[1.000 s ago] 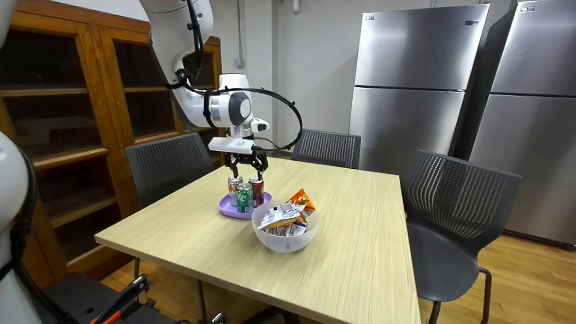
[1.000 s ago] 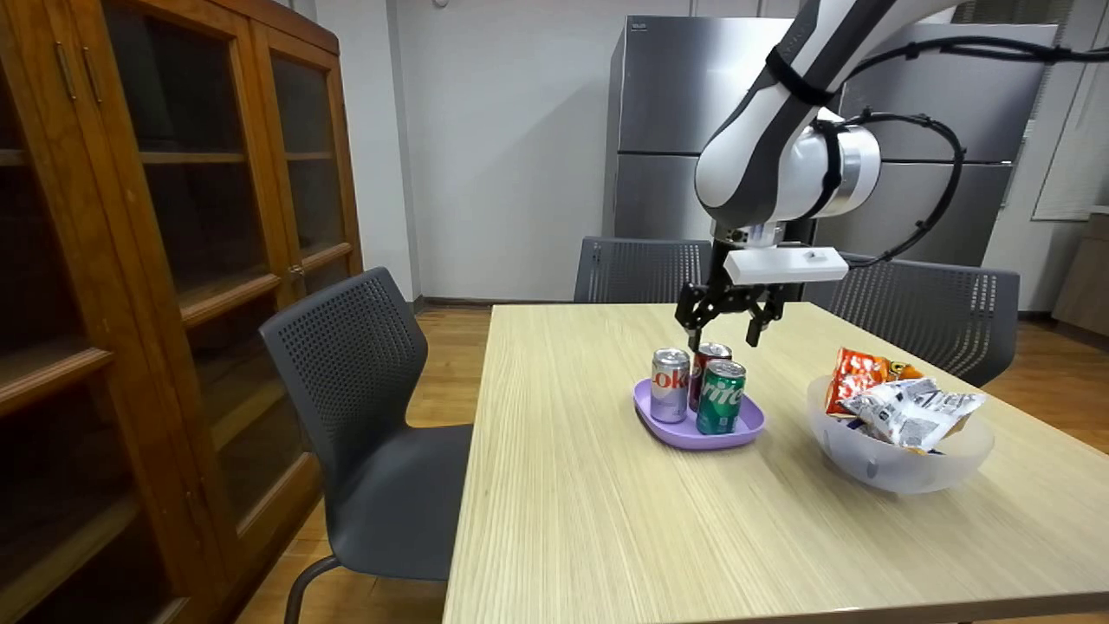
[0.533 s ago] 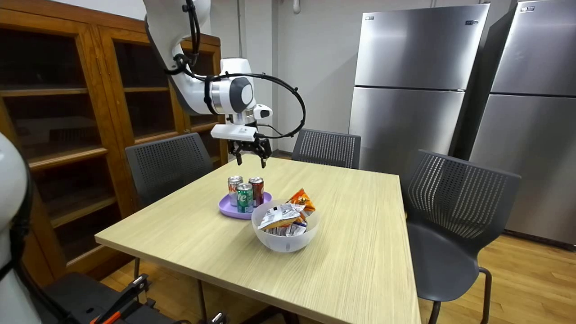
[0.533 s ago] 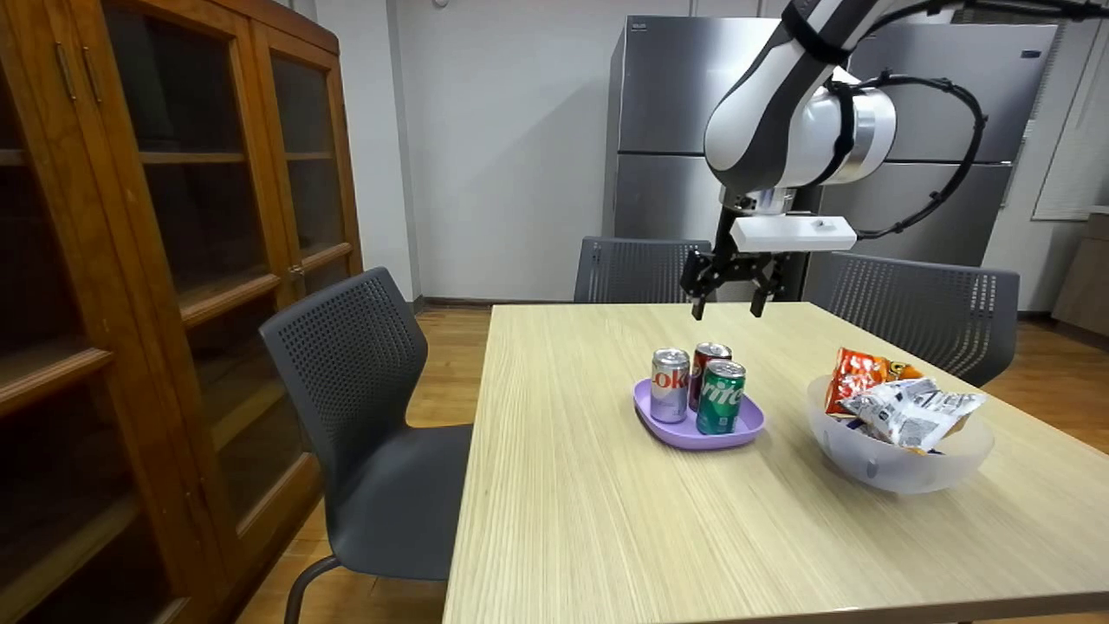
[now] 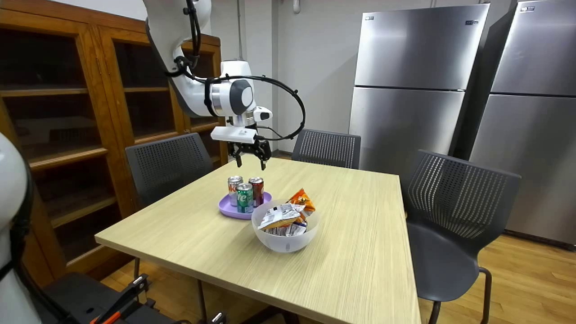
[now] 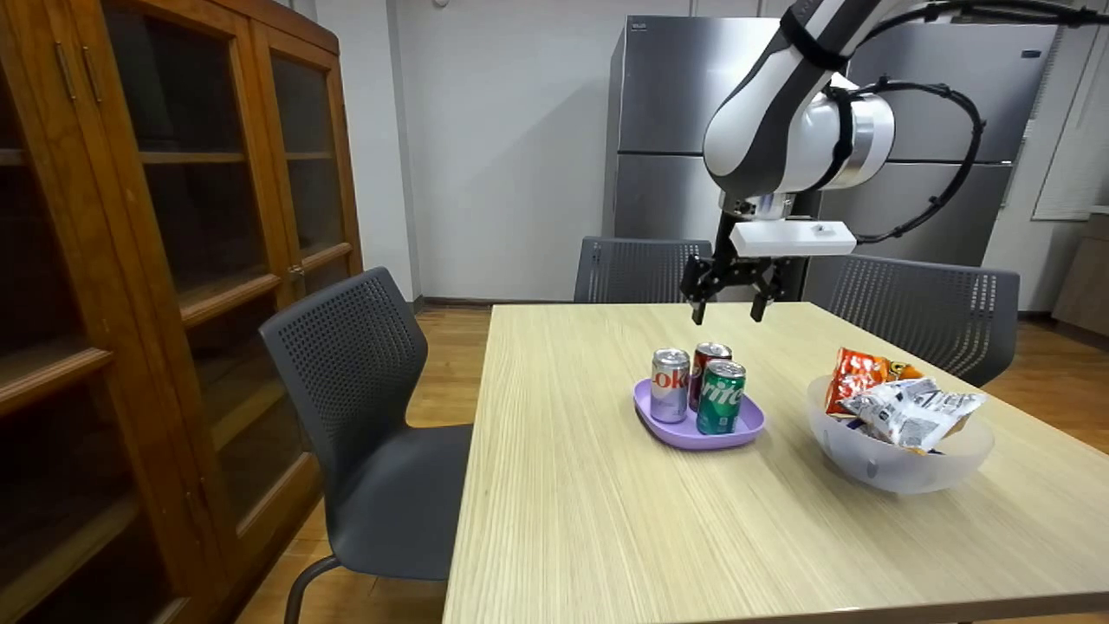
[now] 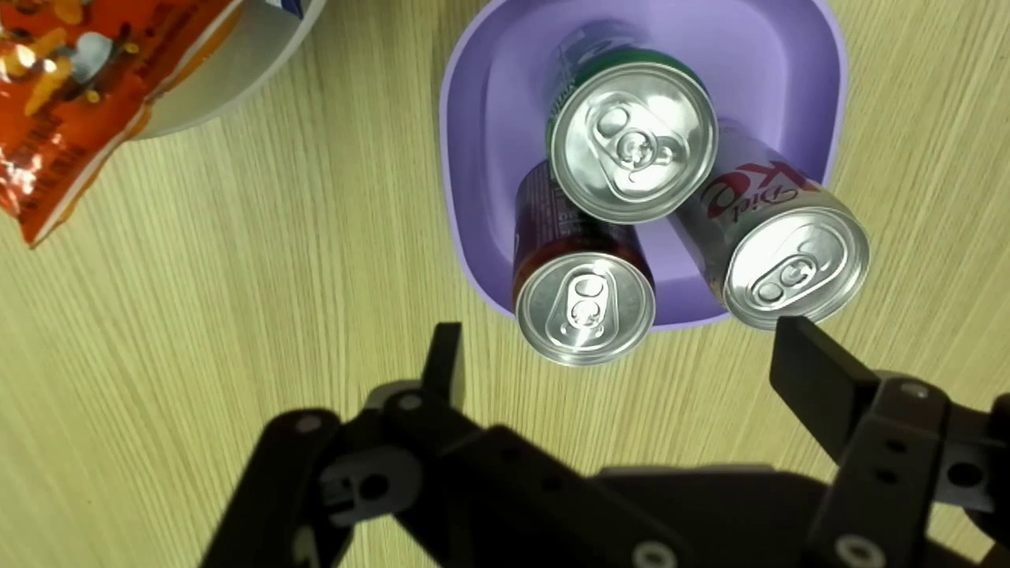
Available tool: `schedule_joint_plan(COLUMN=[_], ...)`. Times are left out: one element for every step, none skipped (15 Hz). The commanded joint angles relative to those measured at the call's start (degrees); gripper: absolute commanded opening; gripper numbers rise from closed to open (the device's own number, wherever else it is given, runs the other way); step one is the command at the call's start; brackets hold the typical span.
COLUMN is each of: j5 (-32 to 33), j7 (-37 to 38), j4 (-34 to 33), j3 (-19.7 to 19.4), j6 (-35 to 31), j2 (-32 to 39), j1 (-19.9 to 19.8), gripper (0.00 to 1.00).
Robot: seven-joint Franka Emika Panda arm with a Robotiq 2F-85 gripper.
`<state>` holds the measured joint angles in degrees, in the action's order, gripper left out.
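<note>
My gripper hangs above the far side of a purple tray, its jaws wide apart and holding nothing. Three cans stand upright on that tray in both exterior views: a silver Diet Coke can, a green Sprite can and a dark red can. In the wrist view the dark red can's lid shows ahead of the gap between the fingers, nearest to it. One fingertip overlaps the edge of the Diet Coke lid in that view; both exterior views show the fingers higher than the cans.
Beside the tray is a translucent bowl heaped with snack bags, one of them orange. Both stand on a light wooden table. Dark chairs surround it. A glass-door cabinet and steel refrigerators line the room.
From right over the can tops, the open gripper has risen well clear of them, then sunk very slightly. The cans, tray and bowl have stayed put.
</note>
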<state>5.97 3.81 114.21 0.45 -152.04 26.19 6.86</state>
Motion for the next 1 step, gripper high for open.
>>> schedule_joint_plan(j5=[0.0], j7=[-0.1], j4=[0.0], j3=[0.1], j6=[0.1], j2=[0.0], j1=[-0.1], gripper=[1.0])
